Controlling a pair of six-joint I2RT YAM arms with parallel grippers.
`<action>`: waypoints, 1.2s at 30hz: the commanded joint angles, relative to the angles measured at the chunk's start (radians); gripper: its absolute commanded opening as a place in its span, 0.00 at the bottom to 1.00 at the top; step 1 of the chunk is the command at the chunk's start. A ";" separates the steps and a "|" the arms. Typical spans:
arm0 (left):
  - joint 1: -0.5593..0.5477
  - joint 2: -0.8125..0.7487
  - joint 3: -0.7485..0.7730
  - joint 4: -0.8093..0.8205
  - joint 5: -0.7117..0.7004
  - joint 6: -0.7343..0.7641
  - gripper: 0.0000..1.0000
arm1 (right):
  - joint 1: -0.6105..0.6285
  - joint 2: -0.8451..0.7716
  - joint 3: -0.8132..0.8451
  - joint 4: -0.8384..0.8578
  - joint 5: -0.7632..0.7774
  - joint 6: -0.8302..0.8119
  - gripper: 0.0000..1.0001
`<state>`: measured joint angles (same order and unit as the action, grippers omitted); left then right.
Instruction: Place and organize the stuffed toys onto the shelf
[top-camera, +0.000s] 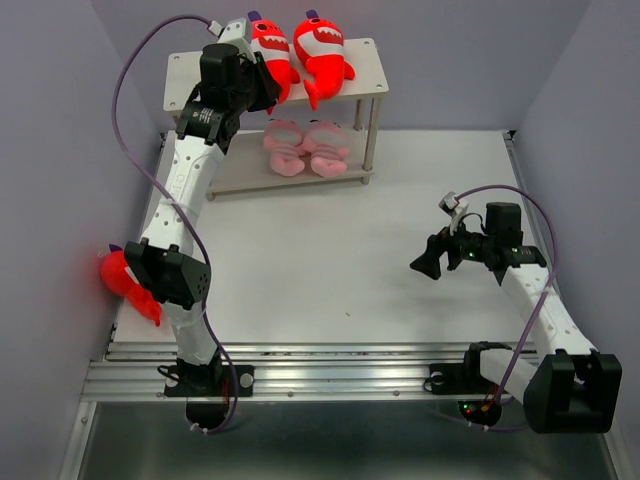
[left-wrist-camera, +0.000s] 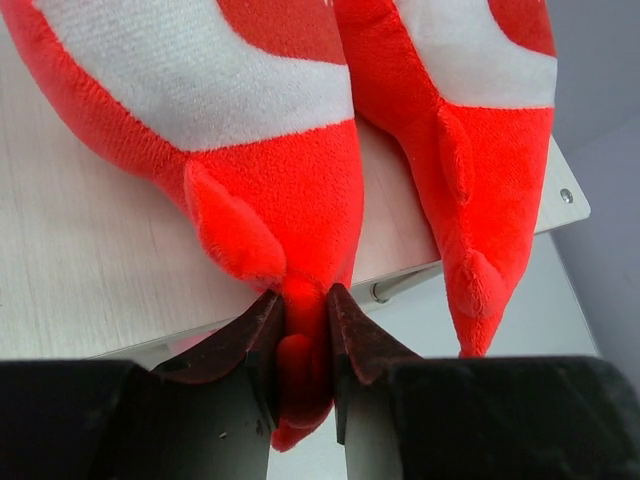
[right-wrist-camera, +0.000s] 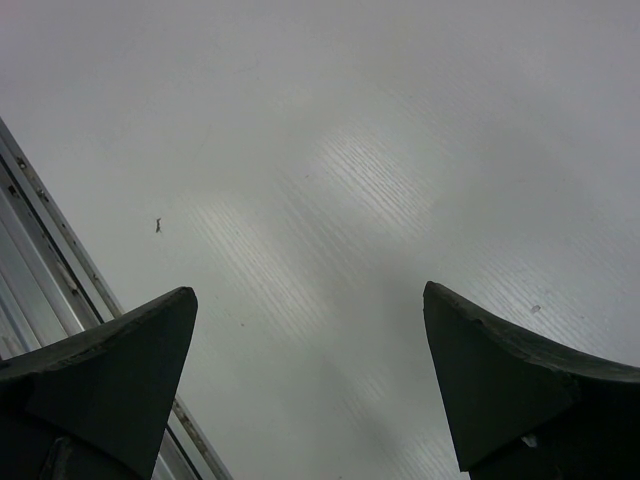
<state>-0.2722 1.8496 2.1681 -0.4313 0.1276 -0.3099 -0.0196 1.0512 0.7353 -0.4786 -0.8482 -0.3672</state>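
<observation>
The white counter (top-camera: 400, 220) is mostly bare across its middle and right. The shelf (top-camera: 370, 75) stands on its thin legs at about 11 o'clock, close to the far edge. A red shark (top-camera: 118, 275) lies at the left edge, around 8 o'clock, partly hidden by an arm. A tiny dark speck (top-camera: 345, 313) sits toward 6 o'clock, near the metal rail (top-camera: 340, 365) along the near edge.

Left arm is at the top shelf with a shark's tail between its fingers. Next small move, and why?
Probably open the left gripper. It is shut on the tail of a red shark whose body already lies on the top board, beside the second shark. Once released, it can fetch the third shark at the table edge.
</observation>
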 joint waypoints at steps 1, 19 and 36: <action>0.007 -0.066 -0.005 0.069 0.015 -0.005 0.34 | -0.014 -0.020 0.003 0.044 0.000 -0.015 1.00; 0.008 -0.070 0.021 0.086 0.029 -0.040 0.79 | -0.023 -0.020 0.001 0.044 0.000 -0.016 1.00; 0.016 -0.260 -0.026 0.085 -0.109 -0.005 0.99 | -0.033 -0.023 0.003 0.044 0.000 -0.018 1.00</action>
<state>-0.2661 1.7046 2.1677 -0.3859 0.0937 -0.3569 -0.0452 1.0512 0.7353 -0.4782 -0.8452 -0.3706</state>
